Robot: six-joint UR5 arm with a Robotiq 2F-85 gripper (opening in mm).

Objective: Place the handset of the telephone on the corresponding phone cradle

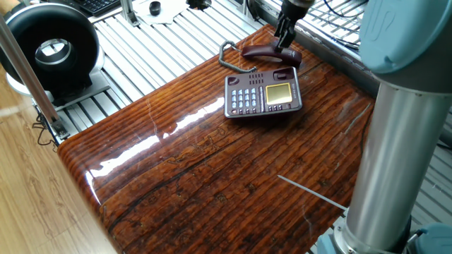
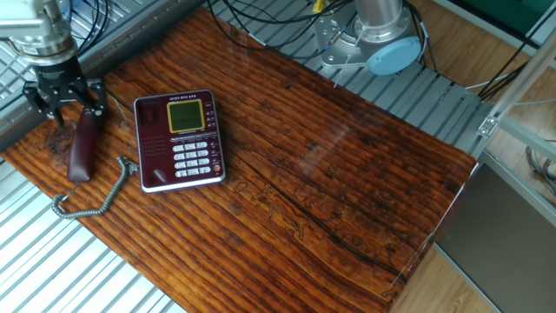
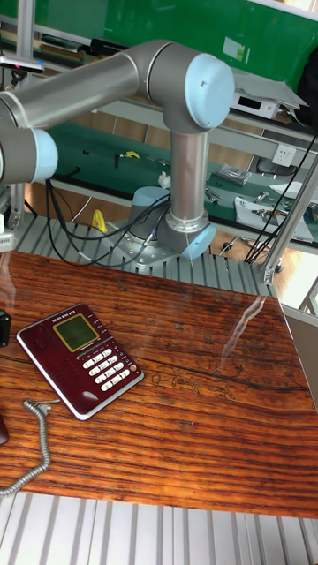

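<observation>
The gripper [image 2: 65, 103] hangs just above one end of the handset [image 2: 81, 146]. Its two fingers [image 2: 94, 97] are spread apart and hold nothing. The handset lies flat on the wooden table [image 2: 347, 174], right under the gripper and stretching away from it. The telephone [image 2: 179, 139] sits beside the handset, off to one side of the gripper, not touching it. The grey cord [image 2: 91, 202] curls away from the far end of the handset.

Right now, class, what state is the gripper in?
Gripper: open, fingers spread above the handset, holding nothing.
</observation>
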